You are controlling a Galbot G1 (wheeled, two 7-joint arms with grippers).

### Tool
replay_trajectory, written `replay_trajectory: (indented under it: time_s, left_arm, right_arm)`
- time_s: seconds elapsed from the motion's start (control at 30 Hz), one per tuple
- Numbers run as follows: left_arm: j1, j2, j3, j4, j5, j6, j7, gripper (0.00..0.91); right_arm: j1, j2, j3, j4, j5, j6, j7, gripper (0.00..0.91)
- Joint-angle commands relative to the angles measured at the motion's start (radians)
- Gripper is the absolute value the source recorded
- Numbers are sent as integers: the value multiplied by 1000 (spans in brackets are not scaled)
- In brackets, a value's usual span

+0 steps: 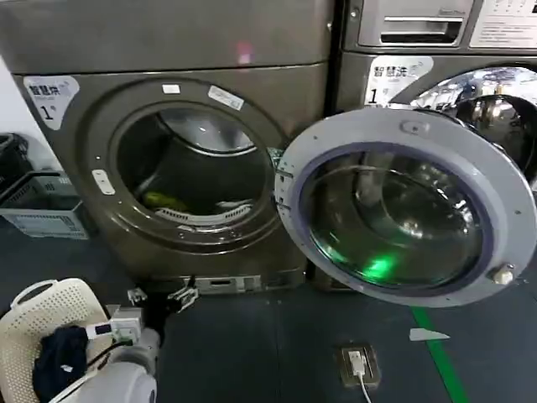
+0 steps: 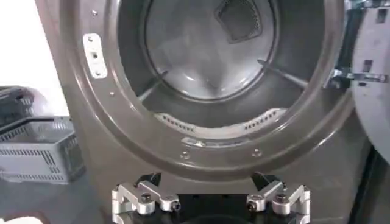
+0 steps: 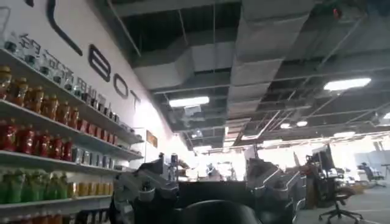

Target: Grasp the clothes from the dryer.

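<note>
The dryer (image 1: 75, 151) stands with its round porthole uncovered and its grey-rimmed glass door (image 1: 394, 210) swung out to the right. Inside the drum, low on the left, lies the yellow-green part of the clothes (image 1: 164, 200), with a pale piece (image 1: 237, 204) beside it near the perforated lip. My left gripper (image 1: 159, 295) hangs low in front of the dryer's base, below the porthole, open and holding nothing. In the left wrist view its fingers (image 2: 144, 196) stand wide apart under the porthole ring (image 2: 207, 159). My right gripper (image 3: 207, 185) points up at the ceiling, open and holding nothing.
A white laundry basket (image 1: 33, 315) holding a dark blue cloth (image 1: 59, 357) sits at my lower left. A grey crate (image 1: 42, 208) stands left of the dryer. A second machine (image 1: 436, 50) is behind the open door. A floor socket (image 1: 357, 363) and green tape (image 1: 440, 361) mark the floor.
</note>
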Motion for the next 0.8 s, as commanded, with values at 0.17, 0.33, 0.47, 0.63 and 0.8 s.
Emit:
replay_trajectory:
  time_s: [0.17,0.33,0.47,0.63,0.8]
  left_arm:
    - [-2,0,0,2,1,49,0,907]
    - [1,-2,3,0,3,49,0,907]
    - [0,1,-1,-2,2,49,0,907]
    - [-2,5,-6,-2,2,49,1,907]
    - [-2,7,-6,-6,1,49,1,907]
  right_arm:
    - [2,0,-1,2,0,-1,0,907]
    - [5,0,-3,8,0,-3,-1,907]
    - [3,3,-8,8,0,-2,-2,907]
    - [8,3,-14,15,-1,-3,-1,907]
    - [5,1,-11,15,0,-3,-1,907]
